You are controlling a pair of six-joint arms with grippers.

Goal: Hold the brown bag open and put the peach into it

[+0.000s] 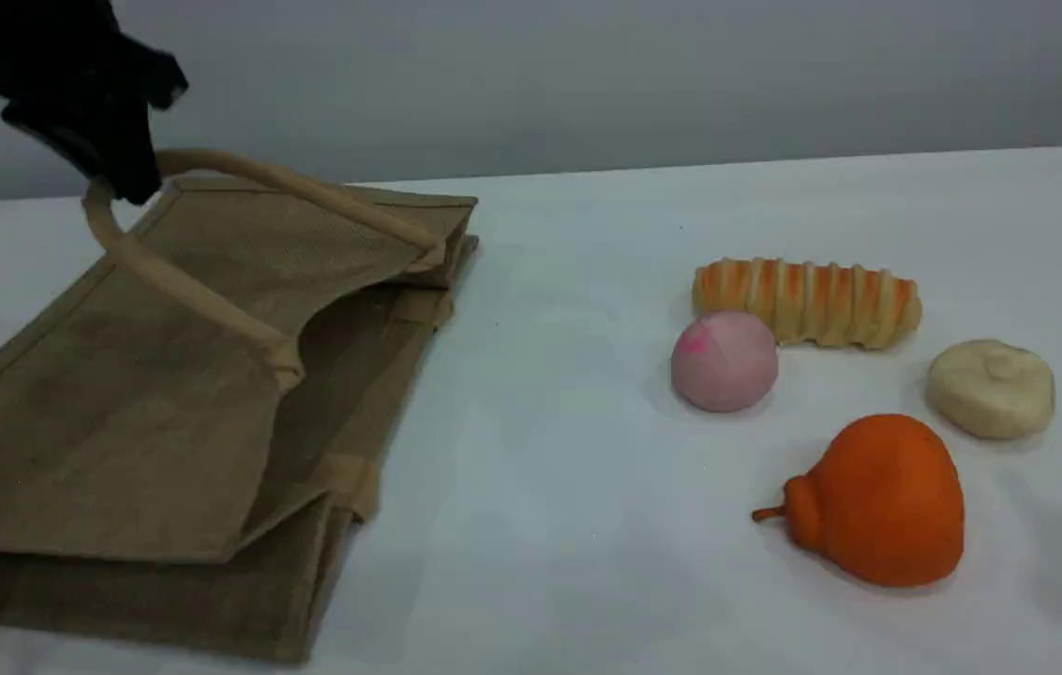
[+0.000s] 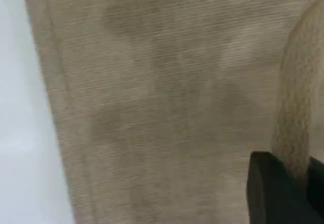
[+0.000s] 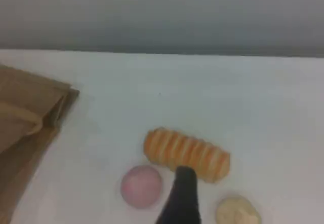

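The brown bag (image 1: 146,403) lies flat on its side on the left of the white worktop (image 1: 568,525), its mouth turned toward the right where the toy foods sit. That suits the job: a fruit can be carried across and slipped in sideways once the mouth gapes. The upper handle (image 1: 202,291) arches up off the fabric, and the left fingers (image 1: 123,173) are pinched tight on it near its top bend; the left wrist view shows one dark fingertip (image 2: 268,193) pressed against the pale rope handle with the burlap panel just behind. Judging by the raised upper panel and the dark gap beneath it, this hold serves to lift that side and open the mouth, which so far gapes only a little.

The peach (image 1: 725,361) rests on the worktop well apart from the bag, touching or just beside the striped bread roll (image 1: 807,300), with the orange pear (image 1: 877,502) nearer the camera and the cream bun (image 1: 990,387) to the right. The right arm does not appear in the scene view; its wrist camera looks down at the peach and roll, one dark fingertip (image 3: 182,198) showing, the fingers spread wide and holding nothing, apparently poised to come down for the peach
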